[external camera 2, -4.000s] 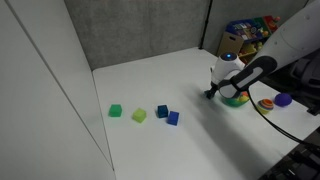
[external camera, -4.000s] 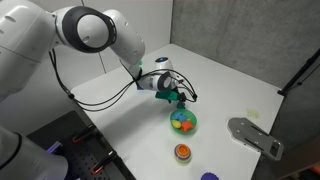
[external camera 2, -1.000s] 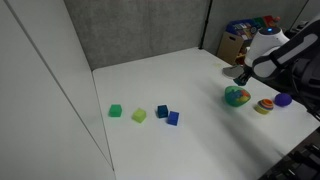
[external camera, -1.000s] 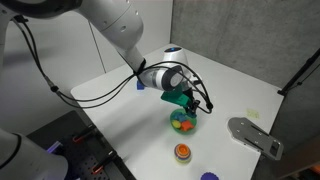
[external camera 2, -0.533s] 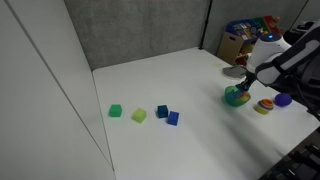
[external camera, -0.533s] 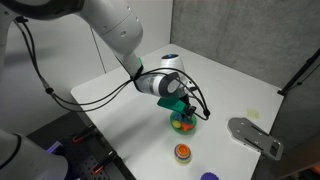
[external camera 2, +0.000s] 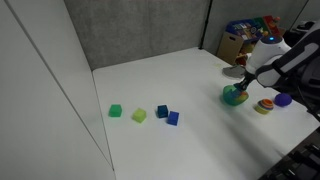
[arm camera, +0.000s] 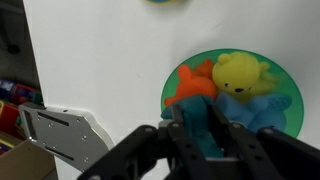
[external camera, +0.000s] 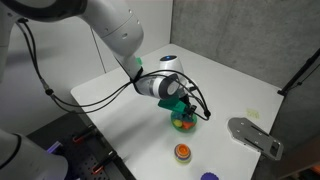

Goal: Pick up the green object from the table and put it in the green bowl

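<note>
My gripper (arm camera: 197, 110) is shut on the green object (arm camera: 197, 127), a small dark teal piece gripped between the two black fingers. It hangs right over the green bowl (arm camera: 169, 86). Orange, yellow and blue toy pieces lie in the bowl. In both exterior views the gripper (external camera: 183, 108) (external camera 2: 238, 91) sits low on top of the green bowl (external camera: 182, 126) (external camera 2: 235, 99), with the teal piece (external camera: 177, 102) showing at the fingers. Whether the piece touches the toys below, I cannot tell.
An orange-red cup (external camera: 182, 151) (external camera 2: 265, 106) and a purple thing (external camera 2: 283, 99) stand near the bowl. A grey metal part (external camera: 255, 136) lies at the table edge. Green (external camera 2: 115, 111), lime (external camera 2: 139, 115) and two blue blocks (external camera 2: 167, 115) lie apart.
Over the last second the gripper has come down with the green object onto the bowl. Its jaws have stayed shut.
</note>
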Available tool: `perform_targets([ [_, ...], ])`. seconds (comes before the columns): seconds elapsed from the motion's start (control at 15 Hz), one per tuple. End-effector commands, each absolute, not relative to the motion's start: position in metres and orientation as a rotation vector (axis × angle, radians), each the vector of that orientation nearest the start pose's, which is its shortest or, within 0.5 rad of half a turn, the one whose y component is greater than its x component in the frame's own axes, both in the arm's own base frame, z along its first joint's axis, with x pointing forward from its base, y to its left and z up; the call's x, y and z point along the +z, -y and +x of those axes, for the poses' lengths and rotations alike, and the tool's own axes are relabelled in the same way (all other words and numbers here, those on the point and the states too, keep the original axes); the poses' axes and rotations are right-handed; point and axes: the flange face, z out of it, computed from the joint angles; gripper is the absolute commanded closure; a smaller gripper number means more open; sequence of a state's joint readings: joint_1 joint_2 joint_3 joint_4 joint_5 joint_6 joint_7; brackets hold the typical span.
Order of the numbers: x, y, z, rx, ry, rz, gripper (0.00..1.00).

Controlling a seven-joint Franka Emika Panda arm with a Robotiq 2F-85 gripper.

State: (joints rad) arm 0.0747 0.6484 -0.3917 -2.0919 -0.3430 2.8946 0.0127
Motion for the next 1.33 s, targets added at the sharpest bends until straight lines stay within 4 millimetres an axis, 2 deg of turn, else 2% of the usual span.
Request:
perform_targets([
  [0.0, 0.145, 0.166, 0.565, -0.225, 0.184, -3.491, 0.37],
  [0.33, 0.150, 0.163, 0.565, -0.222, 0.183, -3.483, 0.00],
  [0.73, 0.163, 0.153, 0.564, -0.195, 0.175, -3.444, 0.00],
  [1.0, 0.181, 0.138, 0.561, -0.141, 0.126, -3.375, 0.00],
  [1.27, 0.208, 0.126, 0.557, -0.046, 0.028, -3.277, 0.00],
])
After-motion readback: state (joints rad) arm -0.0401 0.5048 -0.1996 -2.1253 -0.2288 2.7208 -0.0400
